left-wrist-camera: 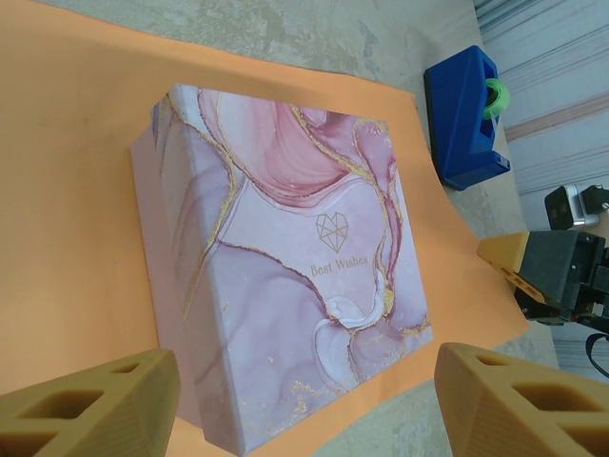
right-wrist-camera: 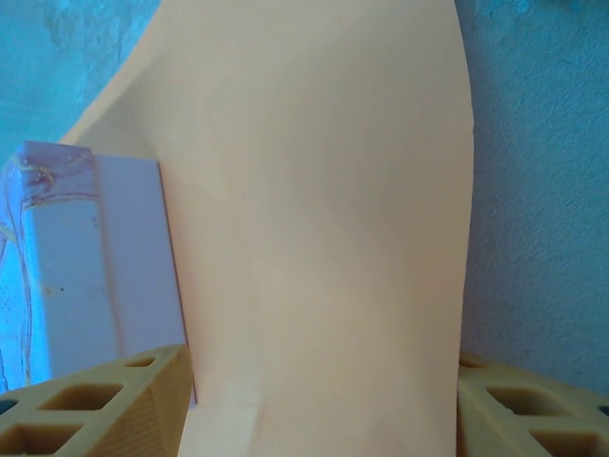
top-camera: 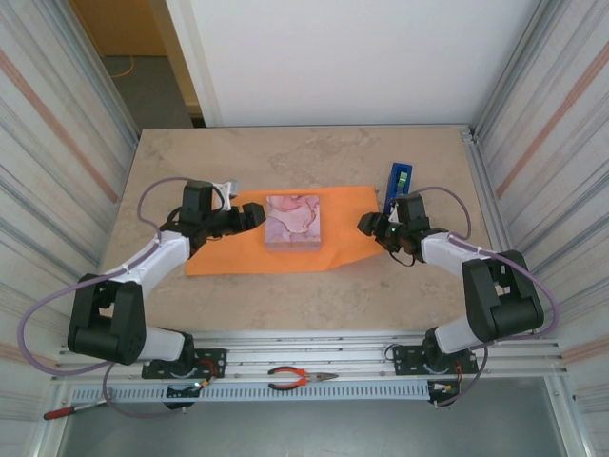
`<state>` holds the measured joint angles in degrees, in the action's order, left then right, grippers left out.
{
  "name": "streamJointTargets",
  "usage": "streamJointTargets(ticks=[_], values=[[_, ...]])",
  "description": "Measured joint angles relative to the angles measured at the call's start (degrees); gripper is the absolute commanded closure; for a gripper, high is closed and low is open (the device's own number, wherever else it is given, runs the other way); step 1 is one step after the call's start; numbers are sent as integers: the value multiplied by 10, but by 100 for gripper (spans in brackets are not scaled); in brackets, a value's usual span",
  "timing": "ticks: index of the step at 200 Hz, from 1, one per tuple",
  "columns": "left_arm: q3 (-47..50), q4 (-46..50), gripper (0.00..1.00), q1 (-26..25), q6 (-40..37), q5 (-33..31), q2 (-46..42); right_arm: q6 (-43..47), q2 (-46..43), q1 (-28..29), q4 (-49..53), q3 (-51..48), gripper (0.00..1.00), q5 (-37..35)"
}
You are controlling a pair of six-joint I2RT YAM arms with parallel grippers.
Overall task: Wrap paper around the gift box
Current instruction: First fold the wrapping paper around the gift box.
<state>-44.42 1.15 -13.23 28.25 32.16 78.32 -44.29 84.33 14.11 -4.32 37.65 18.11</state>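
The pink box (top-camera: 293, 222) sits on the orange paper (top-camera: 233, 257) on the tabletop (top-camera: 314, 305). The left tool (top-camera: 255, 217) is wide open, just beside the box. The right tool (top-camera: 365, 225) is open too, with the paper's lifted edge inside it.

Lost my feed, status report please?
Left gripper open beside pink marbled gift box. Right gripper open, orange paper sheet between fingers. Blue tape dispenser beside it.

Tape dispenser (top-camera: 400, 179) stands beside the right claw (top-camera: 364, 225) (open tabletop (top-camera: 285, 157) behind gift box (top-camera: 293, 222)).
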Motion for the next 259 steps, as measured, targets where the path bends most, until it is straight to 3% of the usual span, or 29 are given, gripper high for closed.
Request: streamJointTargets(ticks=[47, 104, 122, 148, 185, 259], values=[[1, -1, 28, 0, 0, 3, 0, 0, -16, 0, 2, -34, 43, 0], [1, -1, 28, 0, 1, 11, 0, 7, -58, -4, 35, -50, 58, -2], [1, -1, 28, 0, 1, 12, 0, 14, -74, -4, 46, -50, 70, -3], [0, 0, 28, 0, 2, 13, 0, 15, -82, -3, 60, -48, 100, 0], [-17, 4, 29, 0, 3, 15, 0, 15, -82, 21, 94, -13, 100, 0], [-90, 15, 29, -41, 20, 14, 8, 44, -62, 140, 143, 141, 100, -4]])
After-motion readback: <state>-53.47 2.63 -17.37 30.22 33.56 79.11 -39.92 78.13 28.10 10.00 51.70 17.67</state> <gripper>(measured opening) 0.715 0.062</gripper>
